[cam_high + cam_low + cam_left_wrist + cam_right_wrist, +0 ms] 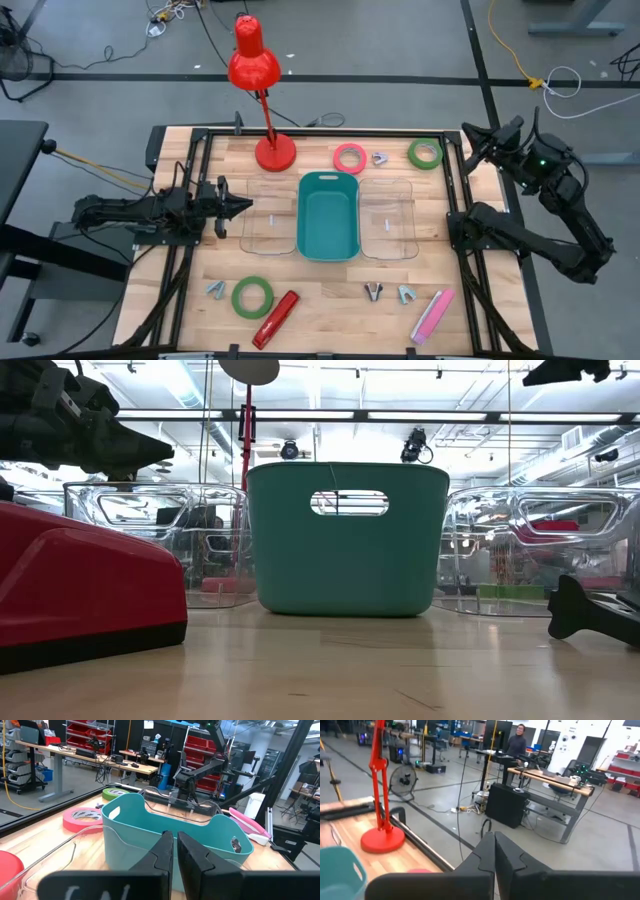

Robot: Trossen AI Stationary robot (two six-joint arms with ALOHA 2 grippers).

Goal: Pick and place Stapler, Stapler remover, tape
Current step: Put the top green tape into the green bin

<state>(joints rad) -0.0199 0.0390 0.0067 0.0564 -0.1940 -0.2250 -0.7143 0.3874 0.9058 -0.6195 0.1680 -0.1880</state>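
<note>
Left gripper [243, 207] hovers beside the teal bin [327, 215], fingers together, empty. Right gripper [468, 133] waits pinched closed near the green tape [425, 153].

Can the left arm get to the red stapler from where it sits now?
Probably yes. The left gripper, shut and empty, hovers beside the left clear bin. The red stapler lies on open table on that arm's side, with only the green tape roll close beside it.

Teal bin [328, 215], red stapler [276, 319], pink stapler [432, 315], green tape [252, 297], red lamp [255, 66].
</note>
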